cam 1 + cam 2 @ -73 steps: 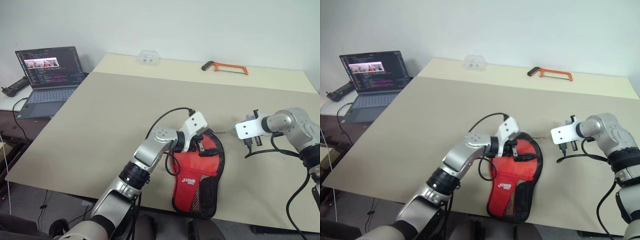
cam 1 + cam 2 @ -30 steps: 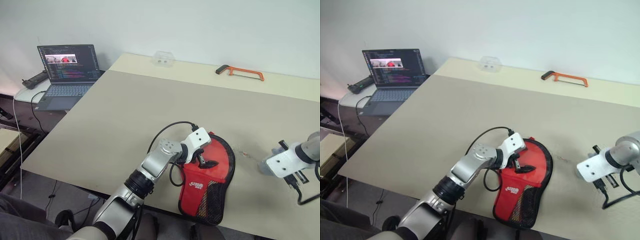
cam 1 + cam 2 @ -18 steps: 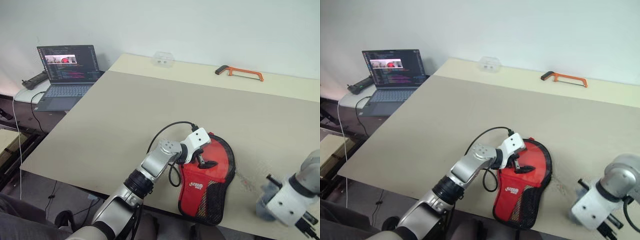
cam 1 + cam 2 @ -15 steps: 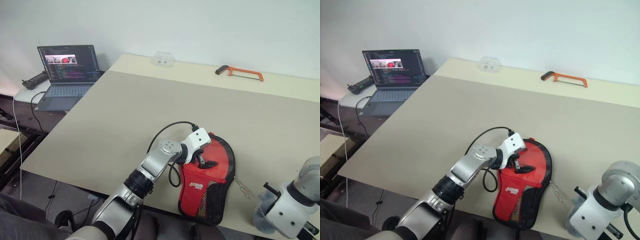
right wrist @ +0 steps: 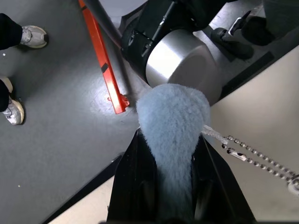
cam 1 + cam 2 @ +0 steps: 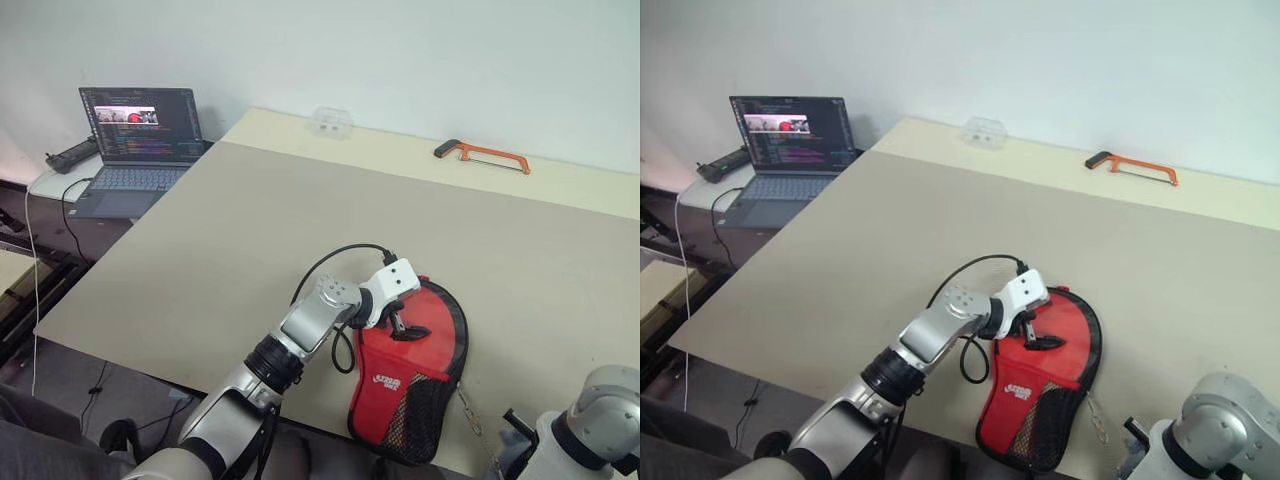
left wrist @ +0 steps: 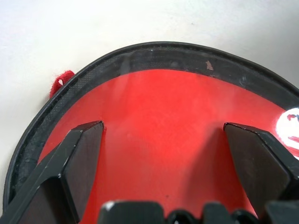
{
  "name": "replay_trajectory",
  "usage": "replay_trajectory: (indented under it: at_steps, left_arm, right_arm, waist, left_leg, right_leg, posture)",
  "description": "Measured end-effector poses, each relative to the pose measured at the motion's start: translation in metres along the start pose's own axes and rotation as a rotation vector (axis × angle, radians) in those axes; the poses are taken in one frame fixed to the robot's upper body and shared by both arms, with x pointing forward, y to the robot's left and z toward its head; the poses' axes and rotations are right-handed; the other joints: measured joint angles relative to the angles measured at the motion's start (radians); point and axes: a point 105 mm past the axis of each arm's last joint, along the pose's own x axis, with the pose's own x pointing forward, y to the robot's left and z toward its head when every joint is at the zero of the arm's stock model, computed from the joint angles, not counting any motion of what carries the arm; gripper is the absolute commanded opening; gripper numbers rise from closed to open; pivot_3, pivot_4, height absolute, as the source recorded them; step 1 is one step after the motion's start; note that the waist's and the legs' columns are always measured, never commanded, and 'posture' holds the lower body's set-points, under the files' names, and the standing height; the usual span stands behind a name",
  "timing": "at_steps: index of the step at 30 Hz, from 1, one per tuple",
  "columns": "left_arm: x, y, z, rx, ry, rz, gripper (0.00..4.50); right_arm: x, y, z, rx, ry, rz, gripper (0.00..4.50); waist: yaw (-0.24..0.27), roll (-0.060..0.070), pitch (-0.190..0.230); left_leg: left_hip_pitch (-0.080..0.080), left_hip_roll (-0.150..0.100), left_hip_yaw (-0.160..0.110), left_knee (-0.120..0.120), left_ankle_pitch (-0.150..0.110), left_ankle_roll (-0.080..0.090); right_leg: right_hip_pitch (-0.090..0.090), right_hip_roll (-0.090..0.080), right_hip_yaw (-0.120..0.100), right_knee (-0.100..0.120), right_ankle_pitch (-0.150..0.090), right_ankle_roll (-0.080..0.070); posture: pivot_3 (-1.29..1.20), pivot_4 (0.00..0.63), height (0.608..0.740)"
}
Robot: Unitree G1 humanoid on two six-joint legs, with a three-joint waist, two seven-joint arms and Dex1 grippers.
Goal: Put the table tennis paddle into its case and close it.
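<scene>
Left gripper (image 7: 161, 154) is spread wide over the case (image 6: 425, 350); right gripper (image 5: 169, 163) is clamped on its charm (image 5: 173, 126), handle end nearest.

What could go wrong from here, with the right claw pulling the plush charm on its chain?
The right claw grips the grey plush charm past the table edge; its chain looks taut, so more pull might snap it or drag the case. The open left claw only rests on the red side, so the case could slide.
</scene>
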Motion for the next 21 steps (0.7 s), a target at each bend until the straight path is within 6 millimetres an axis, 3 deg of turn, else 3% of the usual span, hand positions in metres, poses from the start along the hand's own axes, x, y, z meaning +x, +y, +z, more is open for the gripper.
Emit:
replay_trajectory:
  at_steps: [7,10,17,21]
  left_arm:
    - [0.003,-0.003,-0.001,0.002,0.008,-0.01,4.5]
    - [0.003,-0.003,-0.001,0.003,0.006,-0.009,4.5]
    - [0.002,-0.002,-0.001,0.003,0.004,-0.005,4.5]
    - [0.0,0.0,-0.004,-0.004,0.012,0.011,4.5]
  right_arm:
    - [0.006,0.017,-0.004,-0.042,-0.04,-0.003,0.31]
    - [0.007,0.025,-0.002,-0.055,-0.067,0.028,0.31]
    - [0.024,0.058,0.017,-0.065,-0.239,0.146,0.3]
    - [0.034,0.069,0.024,-0.036,-0.319,0.167,0.27]
  waist:
    - [0.001,-0.003,-0.009]
    - [0.006,-0.002,-0.011]
    - [0.026,0.0,-0.011]
    - [0.01,0.004,-0.011]
  left_leg:
    - [0.003,0.0,-0.004,0.0,-0.004,-0.003]
    - [0.0,-0.004,-0.007,0.001,-0.004,-0.003]
    - [-0.001,-0.015,-0.024,0.001,-0.006,-0.005]
    - [0.001,-0.018,-0.024,0.002,-0.008,-0.002]
  right_leg:
    - [0.015,-0.001,-0.003,-0.012,-0.004,0.001]
    - [0.017,-0.001,0.01,-0.013,-0.01,0.008]
    - [0.031,-0.001,0.018,-0.013,-0.024,0.009]
    - [0.031,-0.002,0.024,-0.01,-0.024,0.008]
  posture:
    - [0.0,0.15,0.74]
    - [0.0,0.15,0.74]
    - [0.0,0.15,0.74]
    - [0.0,0.15,0.74]
